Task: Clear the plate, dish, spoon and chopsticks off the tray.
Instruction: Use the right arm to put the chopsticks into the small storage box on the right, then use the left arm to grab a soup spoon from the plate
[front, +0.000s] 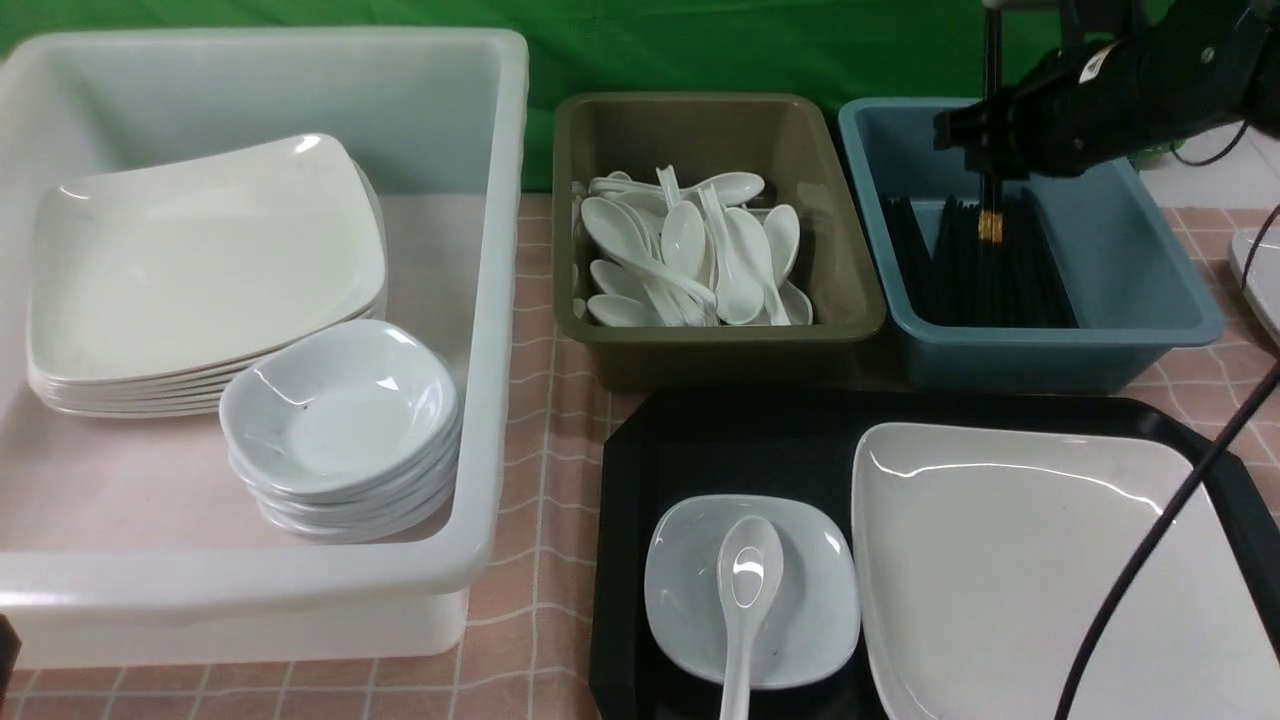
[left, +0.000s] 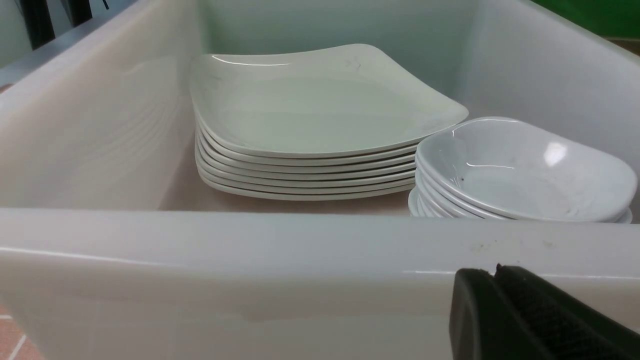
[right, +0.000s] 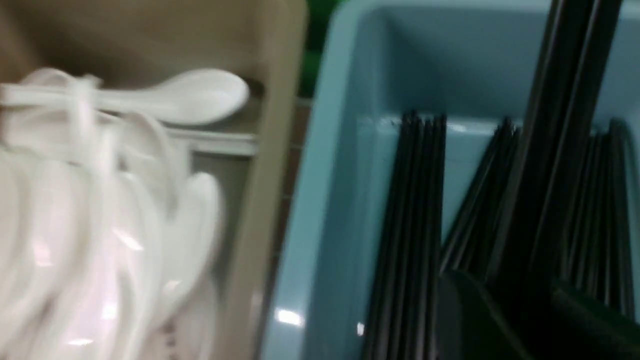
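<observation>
**Black sticks upright, the heap beneath them lying flat**

Black and thin, the chopsticks (front: 991, 60) stand nearly vertical in the right gripper (front: 985, 150), which is clamped on them partway along their length. Their gold-tipped lower end points down into the blue tub (front: 1150, 320). The right wrist view is too blurred to show whether the clamp is slackening.

The heap of black sticks (front: 960, 270) in that tub lies flat, with its long axis running from the near wall to the far wall. The held pair is therefore crosswise to the heap, standing on end just above or on it. Let go like this, the pair would probably topple, so it looks better tilted to match the heap first.

On the tray (front: 640, 440), the plate (front: 1020, 560) sits at the right. The dish (front: 820, 600) is to its left, with the spoon (front: 748, 570) resting in it, handle toward the robot. The right arm is much the nearer to all three. The left gripper (left: 492, 272) is closed on nothing, parked outside the white tub (left: 250, 240).
</observation>
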